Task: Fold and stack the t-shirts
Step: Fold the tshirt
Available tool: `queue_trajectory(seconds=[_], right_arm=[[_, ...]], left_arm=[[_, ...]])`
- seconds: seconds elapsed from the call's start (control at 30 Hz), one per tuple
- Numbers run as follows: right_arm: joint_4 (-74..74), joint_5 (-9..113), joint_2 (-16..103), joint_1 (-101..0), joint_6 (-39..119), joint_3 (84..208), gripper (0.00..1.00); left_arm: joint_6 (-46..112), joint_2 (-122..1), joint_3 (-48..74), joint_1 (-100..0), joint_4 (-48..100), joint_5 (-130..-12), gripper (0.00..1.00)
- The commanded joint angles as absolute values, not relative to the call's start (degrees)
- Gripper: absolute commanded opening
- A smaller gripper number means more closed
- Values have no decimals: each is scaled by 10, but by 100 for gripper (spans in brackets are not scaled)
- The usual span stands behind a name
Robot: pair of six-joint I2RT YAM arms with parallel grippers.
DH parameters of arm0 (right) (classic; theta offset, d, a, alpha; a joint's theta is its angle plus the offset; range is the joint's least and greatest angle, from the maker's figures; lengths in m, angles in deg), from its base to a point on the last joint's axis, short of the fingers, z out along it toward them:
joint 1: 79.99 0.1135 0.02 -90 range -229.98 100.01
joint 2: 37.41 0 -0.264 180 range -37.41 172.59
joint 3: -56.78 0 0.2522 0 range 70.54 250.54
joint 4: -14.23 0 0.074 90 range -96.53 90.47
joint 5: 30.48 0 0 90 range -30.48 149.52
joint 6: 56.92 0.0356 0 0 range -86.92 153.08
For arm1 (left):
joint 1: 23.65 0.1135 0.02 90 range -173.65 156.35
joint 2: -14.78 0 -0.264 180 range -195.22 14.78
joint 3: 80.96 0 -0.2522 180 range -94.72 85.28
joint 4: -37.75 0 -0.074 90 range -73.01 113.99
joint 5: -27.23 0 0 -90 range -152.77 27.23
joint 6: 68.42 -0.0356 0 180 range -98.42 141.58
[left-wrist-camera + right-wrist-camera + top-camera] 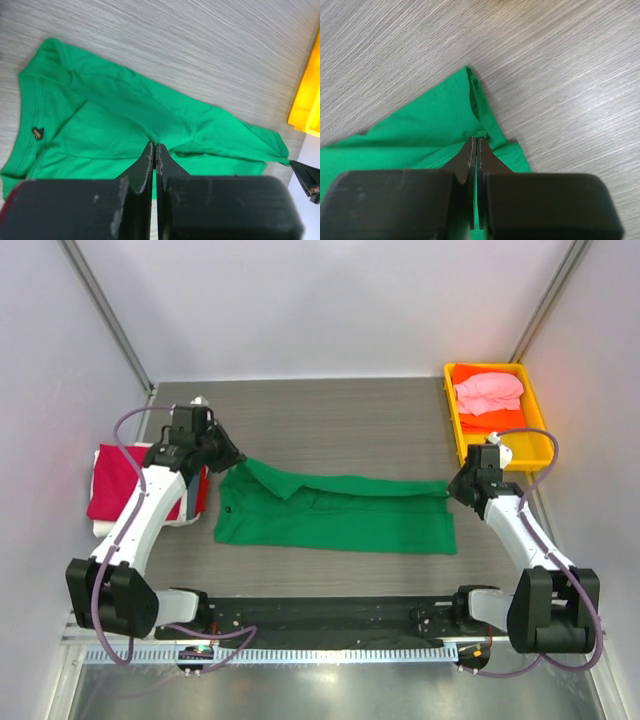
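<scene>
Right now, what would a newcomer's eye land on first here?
The bright green t-shirt spread mid-table, its ends pinched by the left gripper and right gripper. At far right, a yellow tray holds a pink shirt and an orange shirt; a crimson shirt lies far left.

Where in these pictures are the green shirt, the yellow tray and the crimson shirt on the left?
green shirt (340, 518): overhead view, middle of its body.
yellow tray (451, 415): overhead view, on its left wall.
crimson shirt (112, 485): overhead view, on its uncovered left half.
</scene>
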State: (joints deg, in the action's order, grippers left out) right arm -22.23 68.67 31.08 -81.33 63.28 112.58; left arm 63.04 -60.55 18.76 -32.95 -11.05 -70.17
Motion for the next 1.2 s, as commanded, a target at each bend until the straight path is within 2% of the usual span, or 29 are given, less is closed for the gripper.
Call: queue_trajectory(seconds=[0.0,0.43,0.6,0.7,0.73,0.87,1.17], right_arm=[[-212,700,272,-815,638,1108,1],[-220,668,220,-815,645,1058,5],[-235,676,206,-815,658,1049,28],[-235,681,197,-814,662,1045,50],[-237,679,194,-814,662,1045,52],[-236,634,189,-800,651,1057,52],[-162,466,224,-649,752,1081,49]], left_arm=[[616,-569,198,-327,-120,-733,0],[618,-511,264,-326,-147,-736,0],[620,-480,290,-325,-161,-750,0],[625,-458,313,-325,-161,-758,0],[625,-455,323,-324,-161,-759,0],[626,-448,347,-324,-160,-774,0],[632,-442,383,-324,-146,-777,0]])
